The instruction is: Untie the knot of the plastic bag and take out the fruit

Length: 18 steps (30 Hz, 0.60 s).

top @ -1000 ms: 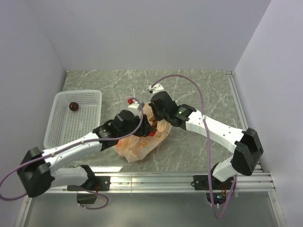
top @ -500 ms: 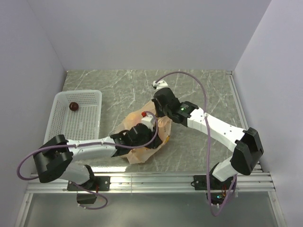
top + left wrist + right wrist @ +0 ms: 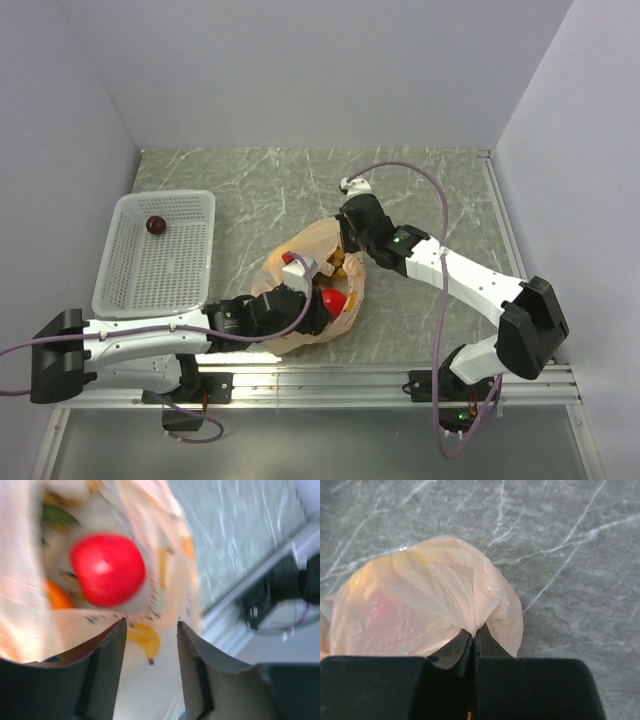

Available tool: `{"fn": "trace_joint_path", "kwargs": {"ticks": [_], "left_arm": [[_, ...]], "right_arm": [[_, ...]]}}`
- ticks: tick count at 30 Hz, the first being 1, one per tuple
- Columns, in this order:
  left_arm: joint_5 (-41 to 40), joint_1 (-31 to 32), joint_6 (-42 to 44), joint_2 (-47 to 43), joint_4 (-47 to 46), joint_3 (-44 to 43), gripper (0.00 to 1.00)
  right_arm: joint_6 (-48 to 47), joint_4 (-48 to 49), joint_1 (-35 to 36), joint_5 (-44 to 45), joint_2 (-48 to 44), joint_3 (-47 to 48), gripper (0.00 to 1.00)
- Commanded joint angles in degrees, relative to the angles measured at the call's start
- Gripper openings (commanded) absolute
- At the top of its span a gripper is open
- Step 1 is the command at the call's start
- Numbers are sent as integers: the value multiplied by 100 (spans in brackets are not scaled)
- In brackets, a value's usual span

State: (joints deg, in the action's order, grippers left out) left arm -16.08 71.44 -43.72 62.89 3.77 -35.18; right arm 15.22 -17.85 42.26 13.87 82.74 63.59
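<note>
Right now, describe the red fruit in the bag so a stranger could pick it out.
On the grey marble table, find the pale peach plastic bag near the front edge, midway between the arms. Look into its open mouth, just ahead of the left tool. The red fruit there is round, glossy and plain red, while its neighbour is orange.

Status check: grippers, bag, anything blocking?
Left gripper open at the plastic bag mouth. Right gripper shut on its film. Red fruit inside, ungrasped. Nothing seen blocking it.
</note>
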Motion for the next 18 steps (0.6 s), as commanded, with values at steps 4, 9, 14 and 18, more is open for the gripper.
{"fn": "trace_joint_path", "kwargs": {"ticks": [4,9,14,18], "left_arm": [[-941,-542,4,100,423,-376,61],[-1703,-780,-451,566,887,-419,64],[-2909,-1009,-1977,322,2618,-393,66],[-3043,-1044,-2194,-513,2543,0,69]], "right_arm": [[182,413,125,54,-486,-584,0],[314,484,125,274,-741,-927,0],[402,449,125,441,-908,-1182,0],[438,571,160,371,-1023,-1384,0]]}}
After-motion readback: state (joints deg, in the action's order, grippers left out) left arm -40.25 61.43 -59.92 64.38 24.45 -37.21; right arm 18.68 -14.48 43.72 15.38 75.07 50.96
